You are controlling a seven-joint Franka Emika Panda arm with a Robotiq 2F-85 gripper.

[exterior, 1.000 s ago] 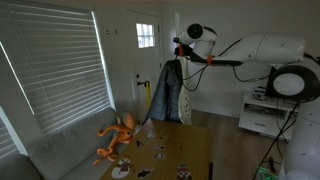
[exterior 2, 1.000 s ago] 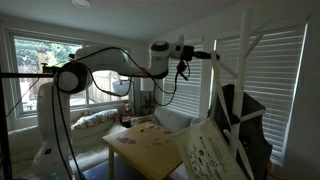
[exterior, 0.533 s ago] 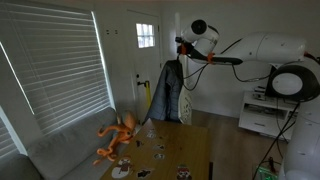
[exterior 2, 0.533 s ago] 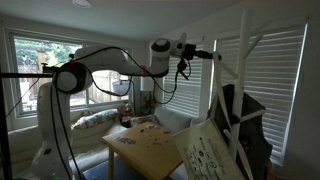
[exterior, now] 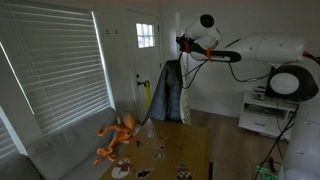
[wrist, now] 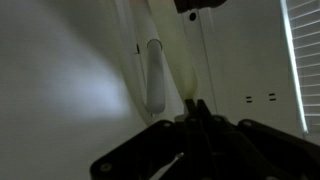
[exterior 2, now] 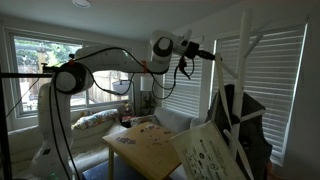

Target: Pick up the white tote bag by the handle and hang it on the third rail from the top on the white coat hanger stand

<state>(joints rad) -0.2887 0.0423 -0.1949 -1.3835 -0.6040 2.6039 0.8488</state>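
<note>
My gripper [exterior: 183,42] is high up beside the white coat hanger stand [exterior 2: 243,70], and also shows in an exterior view [exterior 2: 206,52]. In the wrist view the fingers [wrist: 197,108] are shut together on a pale strap, the tote bag handle [wrist: 188,82], which runs up from between them. A white rounded peg of the stand [wrist: 155,75] is just left of the strap. The white tote bag [exterior: 164,95] hangs below the gripper against a dark garment [exterior: 179,95]. Its printed face shows in an exterior view [exterior 2: 205,152].
A wooden table [exterior: 185,145] with small items stands below. An orange octopus toy [exterior: 118,135] lies on the grey sofa [exterior: 70,150]. Window blinds [exterior: 55,65], a white door [exterior: 147,50] and a white drawer unit [exterior: 262,112] surround the stand.
The gripper has stayed in about the same place, still holding the strap. The bag hangs much as before.
</note>
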